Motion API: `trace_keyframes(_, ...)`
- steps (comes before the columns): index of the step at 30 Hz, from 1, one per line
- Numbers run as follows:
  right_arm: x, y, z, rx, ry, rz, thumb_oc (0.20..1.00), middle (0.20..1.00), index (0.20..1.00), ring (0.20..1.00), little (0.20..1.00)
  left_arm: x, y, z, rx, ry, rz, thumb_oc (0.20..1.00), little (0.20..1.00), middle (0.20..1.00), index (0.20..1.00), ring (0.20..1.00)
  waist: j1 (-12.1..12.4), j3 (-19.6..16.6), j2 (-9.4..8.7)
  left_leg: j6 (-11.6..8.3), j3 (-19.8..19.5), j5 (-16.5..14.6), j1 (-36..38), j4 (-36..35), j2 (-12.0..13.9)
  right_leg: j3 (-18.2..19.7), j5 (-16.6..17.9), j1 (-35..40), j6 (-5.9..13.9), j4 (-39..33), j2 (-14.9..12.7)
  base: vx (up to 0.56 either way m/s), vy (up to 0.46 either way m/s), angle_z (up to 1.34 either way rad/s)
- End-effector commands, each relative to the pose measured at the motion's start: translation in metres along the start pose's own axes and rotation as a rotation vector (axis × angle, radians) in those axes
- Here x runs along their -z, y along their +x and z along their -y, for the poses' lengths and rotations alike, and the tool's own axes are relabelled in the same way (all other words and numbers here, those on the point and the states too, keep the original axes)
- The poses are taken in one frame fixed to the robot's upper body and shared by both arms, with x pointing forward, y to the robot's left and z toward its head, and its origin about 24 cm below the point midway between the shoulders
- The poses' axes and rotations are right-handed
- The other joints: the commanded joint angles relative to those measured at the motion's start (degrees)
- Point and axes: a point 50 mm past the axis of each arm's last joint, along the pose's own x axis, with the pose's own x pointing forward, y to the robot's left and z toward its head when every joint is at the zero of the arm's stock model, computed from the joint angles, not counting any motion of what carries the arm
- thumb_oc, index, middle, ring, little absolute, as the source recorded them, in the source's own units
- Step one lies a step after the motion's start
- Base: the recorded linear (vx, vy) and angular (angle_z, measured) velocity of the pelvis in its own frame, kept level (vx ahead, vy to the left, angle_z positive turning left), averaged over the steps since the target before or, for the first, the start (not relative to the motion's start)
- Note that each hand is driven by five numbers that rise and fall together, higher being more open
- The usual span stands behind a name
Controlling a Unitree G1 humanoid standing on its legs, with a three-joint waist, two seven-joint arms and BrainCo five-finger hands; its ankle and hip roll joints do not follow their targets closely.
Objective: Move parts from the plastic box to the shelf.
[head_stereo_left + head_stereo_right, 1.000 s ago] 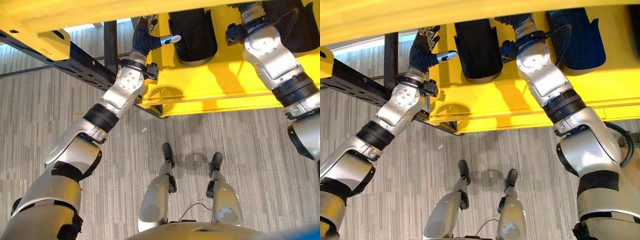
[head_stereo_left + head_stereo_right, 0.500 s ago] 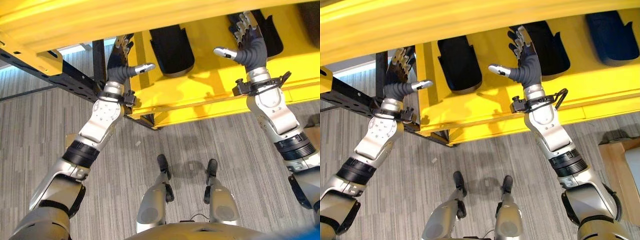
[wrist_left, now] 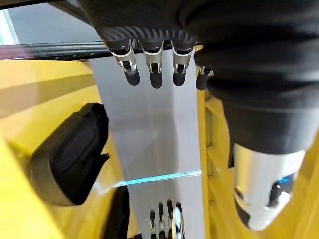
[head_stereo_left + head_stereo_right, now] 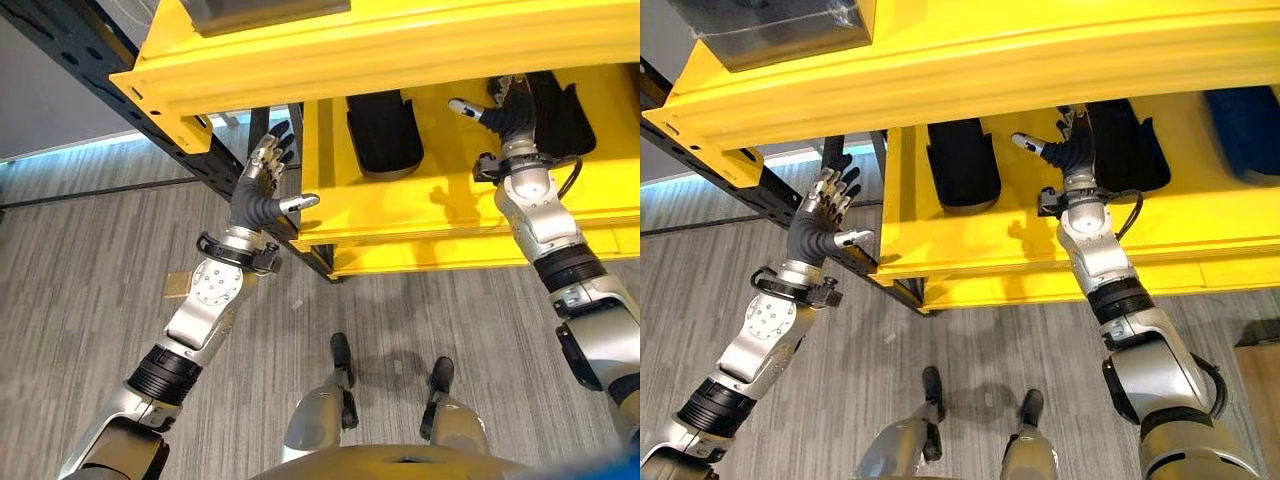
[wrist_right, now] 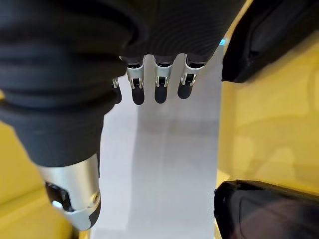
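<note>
I see my left robot hand (image 4: 823, 232) raised with fingers spread and empty beside the yellow shelf (image 4: 970, 240). My right robot hand (image 4: 1072, 153) is spread and empty too, between two black parts (image 4: 962, 162) lying on the shelf

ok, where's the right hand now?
Right hand is up at the yellow shelf, open and empty, between two black parts lying there, right of centre in the eye views.
</note>
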Motion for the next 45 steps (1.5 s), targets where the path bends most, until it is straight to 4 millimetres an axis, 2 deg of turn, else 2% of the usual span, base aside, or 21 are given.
trace_keyframes(1, -0.057, 0.019, -0.005, 0.017, 0.064, 0.213, 1.000, 1.000, 1.000, 1.000, 1.000, -0.042, 0.020, -0.009, -0.015, 0.000, 0.225, 1.000, 1.000, 1.000, 1.000, 1.000, -0.12, 2.71, -2.91, -3.61, 2.58, -1.61, 4.96, 0.33, 1.15, 1.31, 0.29, 1.42, 1.25, 4.57, -1.93, 0.01, 0.008, 0.16)
trace_keyframes(4, -0.059, 0.022, 0.001, 0.042, 0.053, 0.215, 1.000, 1.000, 1.000, 1.000, 1.000, -0.044, 0.020, -0.009, -0.017, 0.003, 0.237, 1.000, 1.000, 1.000, 1.000, 1.000, 0.22, 2.82, -2.48, -3.57, 2.60, -1.68, 4.56, 0.33, 0.97, 1.30, 0.30, 0.91, 1.31, 4.73, -2.15, 0.02, 0.001, 0.06)
trace_keyframes(6, -0.066, 0.029, 0.012, 0.092, 0.066, 0.226, 1.000, 1.000, 1.000, 1.000, 1.000, -0.050, 0.019, -0.011, -0.028, 0.002, 0.265, 1.000, 1.000, 1.000, 1.000, 1.000, 0.79, 3.33, -1.42, -3.38, 2.57, -1.59, 3.57, 0.33, 0.69, 1.52, 0.67, -0.27, 1.30, 4.74, -2.26, 0.00, 0.000, 0.00)
trace_keyframes(10, -0.068, 0.031, 0.017, 0.121, 0.087, 0.224, 1.000, 1.000, 1.000, 1.000, 1.000, -0.052, 0.019, -0.011, -0.041, 0.005, 0.278, 1.000, 1.000, 1.000, 1.000, 1.000, 1.00, 3.81, -1.09, -3.28, 2.55, -1.93, 3.32, 0.33, 0.35, 1.77, 0.37, -0.73, 1.40, 5.20, -2.59, 0.00, 0.000, 0.00)
trace_keyframes(18, -0.051, 0.032, 0.014, 0.138, 0.195, 0.142, 1.000, 1.000, 1.000, 1.000, 1.000, -0.057, 0.017, -0.014, -0.071, 0.020, 0.309, 1.000, 1.000, 1.000, 1.000, 1.000, 1.19, 4.71, -0.88, -2.90, 2.51, -2.31, 3.07, 0.33, 0.17, 2.10, -0.05, -1.94, 1.20, 6.35, -2.71, 0.00, -0.001, 0.02)
trace_keyframes(24, -0.040, 0.030, 0.003, 0.122, 0.266, 0.095, 1.000, 1.000, 1.000, 1.000, 1.000, -0.060, 0.015, -0.015, -0.092, 0.030, 0.328, 1.000, 1.000, 1.000, 1.000, 1.000, 1.00, 5.40, -1.18, -2.79, 2.55, -2.41, 3.06, 0.33, 0.18, 2.32, -0.30, -2.81, 0.99, 7.40, -2.76, 0.00, 0.002, 0.00)
trace_keyframes(29, -0.031, 0.026, -0.012, 0.098, 0.394, 0.057, 1.000, 1.000, 1.000, 1.000, 1.000, -0.061, 0.016, -0.016, -0.107, 0.030, 0.334, 1.000, 1.000, 1.000, 1.000, 1.000, 0.91, 5.85, -1.48, -2.72, 2.74, -2.43, 3.05, 0.33, 0.34, 2.43, -0.38, -3.26, 0.85, 7.78, -2.77, -0.01, 0.004, -0.03)
trace_keyframes(31, -0.024, 0.019, -0.025, 0.067, 0.462, 0.036, 1.000, 1.000, 1.000, 1.000, 1.000, -0.059, 0.016, -0.017, -0.121, 0.038, 0.329, 1.000, 1.000, 1.000, 1.000, 1.000, 0.79, 6.12, -1.64, -2.68, 2.91, -2.45, 3.06, 0.33, 0.35, 2.45, -0.49, -3.54, 0.72, 8.18, -2.85, 0.00, 0.000, 0.00)
trace_keyframes(34, -0.023, 0.017, -0.031, 0.049, 0.485, 0.037, 1.000, 1.000, 1.000, 1.000, 1.000, -0.059, 0.015, -0.018, -0.130, 0.043, 0.327, 1.000, 1.000, 1.000, 1.000, 1.000, 0.73, 6.26, -1.67, -2.64, 3.00, -2.44, 3.07, 0.33, 0.35, 2.51, -0.56, -3.74, 0.67, 8.48, -2.84, 0.00, 0.000, 0.00)
trace_keyframes(39, -0.012, 0.003, -0.044, 0.018, 0.543, 0.012, 1.000, 1.000, 1.000, 1.000, 1.000, -0.061, 0.013, -0.023, -0.166, 0.067, 0.341, 1.000, 1.000, 1.000, 1.000, 1.000, 0.50, 6.55, -1.54, -2.50, 3.08, -2.54, 3.01, 0.33, 0.26, 2.78, -0.75, -4.32, 0.59, 9.11, -2.90, 0.00, 0.000, 0.00)
trace_keyframes(45, -0.008, 0.000, -0.051, 0.004, 0.572, -0.006, 1.000, 1.000, 1.000, 1.000, 1.000, -0.062, 0.012, -0.024, -0.170, 0.071, 0.345, 1.000, 1.000, 1.000, 1.000, 1.000, 0.42, 6.94, -1.34, -2.45, 3.14, -2.49, 2.93, 0.33, 0.23, 2.90, -0.89, -4.90, 0.48, 9.76, -3.03, 0.00, 0.001, -0.01)
